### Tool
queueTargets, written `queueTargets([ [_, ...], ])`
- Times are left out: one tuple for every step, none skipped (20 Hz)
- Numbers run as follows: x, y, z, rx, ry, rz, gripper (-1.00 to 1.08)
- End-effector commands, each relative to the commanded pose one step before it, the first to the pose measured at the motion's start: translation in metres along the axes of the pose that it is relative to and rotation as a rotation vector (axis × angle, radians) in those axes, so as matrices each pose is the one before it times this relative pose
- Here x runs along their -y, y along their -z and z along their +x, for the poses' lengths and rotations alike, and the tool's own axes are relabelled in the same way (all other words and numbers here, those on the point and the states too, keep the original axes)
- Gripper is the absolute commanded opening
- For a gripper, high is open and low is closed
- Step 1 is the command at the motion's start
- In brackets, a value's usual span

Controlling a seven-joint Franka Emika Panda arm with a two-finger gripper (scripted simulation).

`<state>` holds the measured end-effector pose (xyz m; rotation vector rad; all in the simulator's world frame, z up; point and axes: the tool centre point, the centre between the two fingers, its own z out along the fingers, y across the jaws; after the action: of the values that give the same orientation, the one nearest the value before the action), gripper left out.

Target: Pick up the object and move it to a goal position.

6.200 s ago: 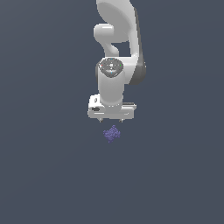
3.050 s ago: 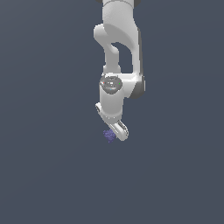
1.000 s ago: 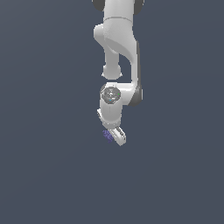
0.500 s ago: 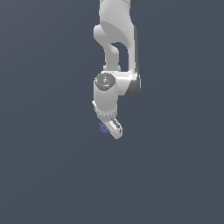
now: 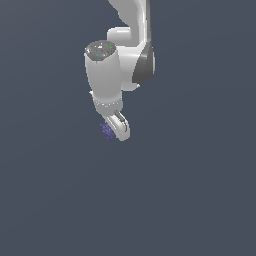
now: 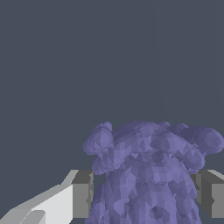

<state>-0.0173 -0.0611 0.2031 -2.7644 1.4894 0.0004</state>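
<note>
Purple-blue and bumpy, the object (image 5: 107, 131) sits at the very tip of the gripper (image 5: 118, 129), a little left of centre in the exterior view. You can see it poking out on the left side of the white finger (image 5: 120, 127), touching it, with the rest hidden behind the gripper body.

Check the wrist view and the relation is plain: the object (image 6: 148, 173) fills the lower middle of the frame, and a grey pad (image 6: 82, 194) presses in on one flank while a second pad (image 6: 211, 192) stands at the other. So the clump lies squarely between the fingers, not beside them, and the gripper is clenched on it. Its longer run seems to go along the fingers' length, away from the camera, with the lobed head reaching past the fingertips; you cannot tell how deep the lower part sits in the grasp.

As for pose, the arm (image 5: 131, 45) comes down from the top of the exterior view, folds at the grey-capped joint (image 5: 102, 50), and the wrist tilts so the fingers point down and slightly toward the exterior view's right.

No goal marker shows in either picture, so you cannot read which way the carry must go. Judged from the grip, the pick looks made and the carry to the goal remains; a lumpy surface held on narrow pads could slip if you swing fast.
</note>
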Motion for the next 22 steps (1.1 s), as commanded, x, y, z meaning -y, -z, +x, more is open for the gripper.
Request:
queueTargets([
  [-0.00963, 0.02887, 0.00649, 0.00003, -0.00022, -0.00061, -1.00],
  [-0.00338, 0.01092, 0.00261, 0.00000, 0.00000, 0.00000, -1.00],
  [-0.00325, 0.01062, 0.00257, 0.00000, 0.00000, 0.00000, -1.00],
  [-0.00299, 0.01023, 0.00239, -0.00033, 0.00008, -0.00035, -1.00],
  [-0.00297, 0.00984, 0.00242, 0.00000, 0.00000, 0.00000, -1.00],
  [-0.00280, 0.00935, 0.00231, 0.00000, 0.00000, 0.00000, -1.00],
  [-0.00262, 0.00882, 0.00220, 0.00000, 0.00000, 0.00000, -1.00],
  [-0.00242, 0.00831, 0.00212, 0.00000, 0.00000, 0.00000, -1.00],
  [-0.00192, 0.00780, 0.00171, -0.00038, 0.00050, -0.00030, -1.00],
  [-0.00197, 0.00717, 0.00194, 0.00000, 0.00000, 0.00000, -1.00],
  [-0.00175, 0.00655, 0.00182, 0.00000, 0.00000, 0.00000, -1.00],
  [-0.00128, 0.00603, 0.00134, -0.00016, 0.00067, -0.00006, -1.00],
  [-0.00141, 0.00542, 0.00154, 0.00000, 0.00000, 0.00000, -1.00],
  [-0.00126, 0.00485, 0.00138, 0.00000, 0.00000, 0.00000, -1.00],
  [-0.00110, 0.00429, 0.00123, 0.00000, 0.00000, 0.00000, -1.00],
  [-0.00066, 0.00377, 0.00076, -0.00010, 0.00068, 0.00001, -1.00],
  [-0.00079, 0.00316, 0.00093, 0.00000, 0.00000, 0.00000, -1.00],
  [-0.00063, 0.00260, 0.00079, 0.00000, 0.00000, 0.00000, -1.00],
  [-0.00046, 0.00204, 0.00065, 0.00000, 0.00000, 0.00000, -1.00],
  [-0.00030, 0.00148, 0.00051, 0.00000, 0.00000, 0.00000, -1.00],
  [0.00013, 0.00097, 0.00007, -0.00004, 0.00069, 0.00006, -1.00],
  [0.00003, 0.00036, 0.00023, 0.00000, 0.00000, 0.00000, -1.00],
])
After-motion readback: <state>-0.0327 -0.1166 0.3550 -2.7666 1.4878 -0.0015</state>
